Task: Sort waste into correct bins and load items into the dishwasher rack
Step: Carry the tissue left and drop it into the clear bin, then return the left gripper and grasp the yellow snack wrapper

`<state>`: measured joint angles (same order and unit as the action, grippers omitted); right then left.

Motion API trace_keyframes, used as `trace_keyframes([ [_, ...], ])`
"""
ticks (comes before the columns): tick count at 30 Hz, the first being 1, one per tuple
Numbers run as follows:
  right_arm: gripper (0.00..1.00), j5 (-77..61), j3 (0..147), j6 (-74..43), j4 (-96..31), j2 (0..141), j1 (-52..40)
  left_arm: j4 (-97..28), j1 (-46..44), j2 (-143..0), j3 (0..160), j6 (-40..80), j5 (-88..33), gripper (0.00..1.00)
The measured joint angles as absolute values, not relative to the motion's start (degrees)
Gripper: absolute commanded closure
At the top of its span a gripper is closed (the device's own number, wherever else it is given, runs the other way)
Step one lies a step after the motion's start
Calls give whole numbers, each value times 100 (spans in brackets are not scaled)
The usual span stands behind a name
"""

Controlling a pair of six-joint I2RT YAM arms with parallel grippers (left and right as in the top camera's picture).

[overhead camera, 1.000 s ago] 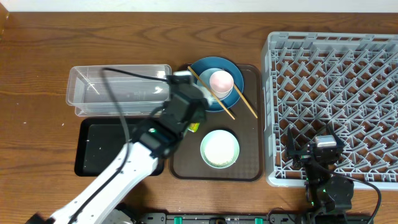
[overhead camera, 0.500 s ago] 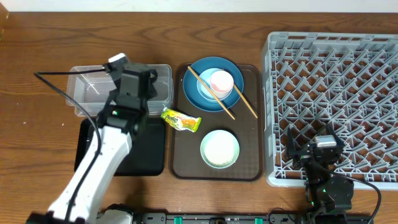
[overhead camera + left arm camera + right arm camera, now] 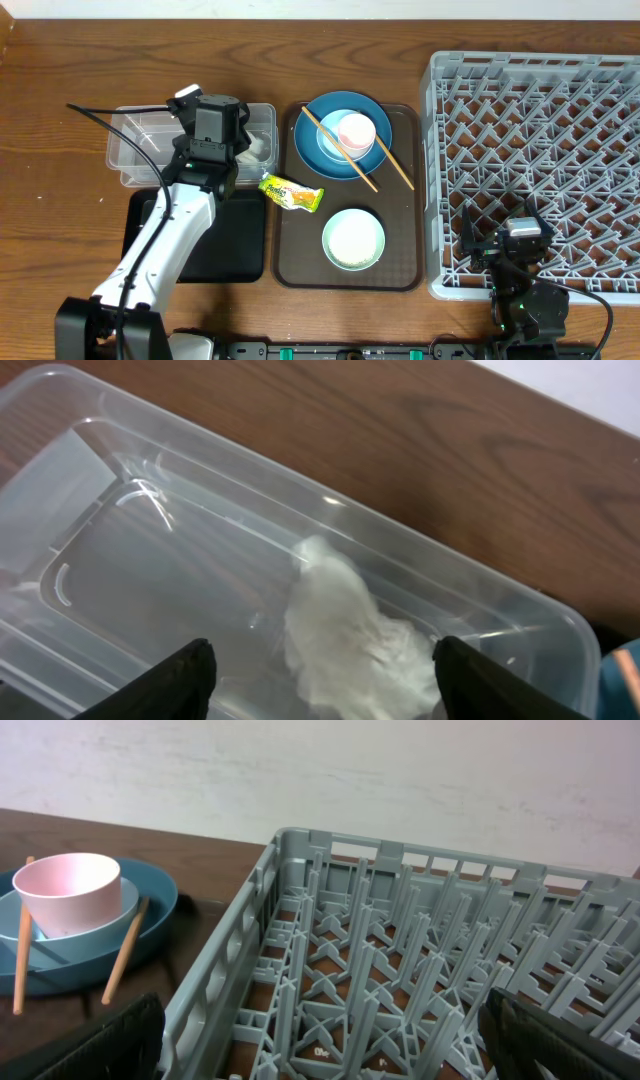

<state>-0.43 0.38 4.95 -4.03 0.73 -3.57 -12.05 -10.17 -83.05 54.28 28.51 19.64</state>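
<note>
My left gripper hangs open over the right end of the clear tub. A crumpled white tissue lies loose on the tub floor between the spread fingers; the overhead view shows the tissue beside the gripper. A yellow-green wrapper lies at the left edge of the brown tray. On that tray sit a blue plate holding a light-blue bowl, a pink cup and chopsticks, plus a mint bowl. My right gripper stands open at the grey rack's front left corner.
A shallow black tray lies in front of the clear tub, partly under my left arm. The rack fills the right wrist view, with the cup and plate to its left. Bare wood lies left of the tub.
My left arm swung from the brown tray over to the clear tub. Its jaws went from shut to open, and the tissue now lies in the tub. The right arm stayed still.
</note>
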Motion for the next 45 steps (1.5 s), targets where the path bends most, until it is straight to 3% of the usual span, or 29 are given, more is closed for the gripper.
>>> trace_keyframes([
  [8,1,-40,38,495,-401,73,-357,-2191,-1168,-7116,5430,2893,1374,26],
  [17,1,-40,38,495,-403,73,-357,-4010,-2285,-6654,5428,3548,80,26],
  [25,1,-40,38,495,-403,73,-357,-3809,-3148,-7365,5295,4320,113,27],
  [37,1,-40,38,493,-403,73,-357,-2539,-3527,-8606,5295,5561,1455,29],
  [45,1,-40,38,493,-403,73,-357,-1476,-3531,-9421,5288,5734,1590,48],
])
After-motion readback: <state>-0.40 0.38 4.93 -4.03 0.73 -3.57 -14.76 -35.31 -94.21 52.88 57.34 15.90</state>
